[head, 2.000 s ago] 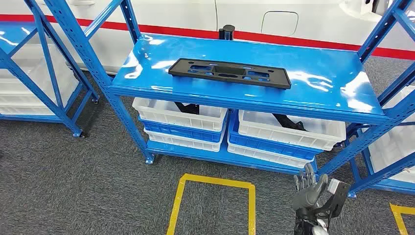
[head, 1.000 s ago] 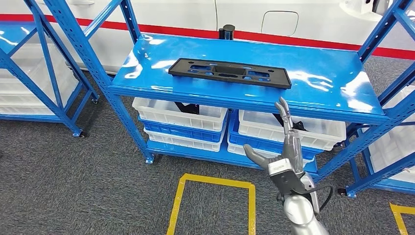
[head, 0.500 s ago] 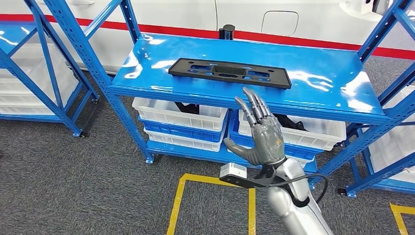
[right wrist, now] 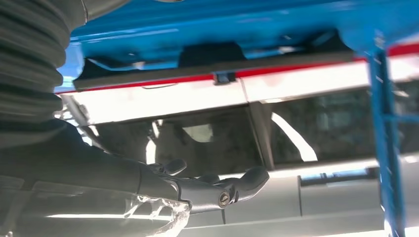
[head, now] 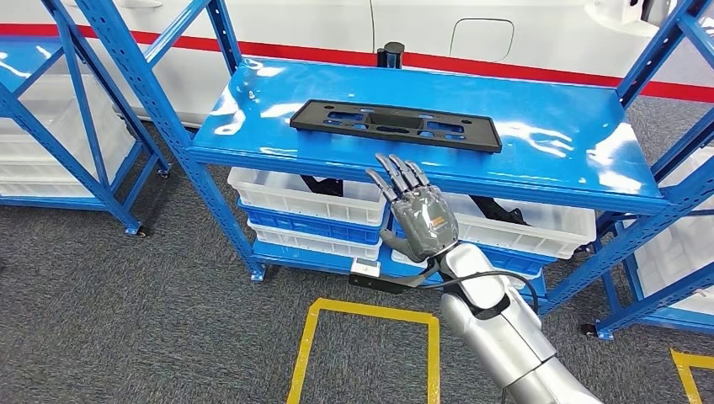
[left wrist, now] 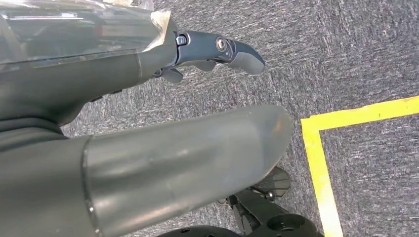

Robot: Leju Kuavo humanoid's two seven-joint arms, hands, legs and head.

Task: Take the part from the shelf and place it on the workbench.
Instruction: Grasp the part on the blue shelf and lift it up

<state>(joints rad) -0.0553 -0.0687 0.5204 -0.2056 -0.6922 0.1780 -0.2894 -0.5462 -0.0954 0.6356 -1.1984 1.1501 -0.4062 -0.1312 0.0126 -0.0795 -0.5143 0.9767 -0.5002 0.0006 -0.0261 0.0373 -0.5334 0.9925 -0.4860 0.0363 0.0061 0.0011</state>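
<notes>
My right hand point(head: 423, 220) was up in front of the blue shelf point(head: 539, 143), with nothing in it and my dark fingers point(head: 396, 178) spread apart and pointing up. The part point(head: 394, 124) was a long, flat, black plastic plate with holes cut through it. It lay flat on the shiny blue metal top of the shelf, just past my fingertips and a little lower, not touching them. The shelf top was smooth and gave back bright spots of light, and its legs were blue metal bars with rows of small holes. Under the shelf top, below my fingers, sat white plastic bins. The left bins point(head: 303, 198) were stacked up and had something dark lying in the top one. The right bins point(head: 522, 223) had a dark thing in them too, but I could not tell what either thing was. The floor was rough grey carpet point(head: 126, 311) with a square of yellow tape point(head: 364, 313) down by my silver arm. My left hand point(left wrist: 217, 49) hung down over the same grey carpet near a yellow line point(left wrist: 316, 163). It held nothing, and its fingers looked loosely curved, not squeezed tight.
</notes>
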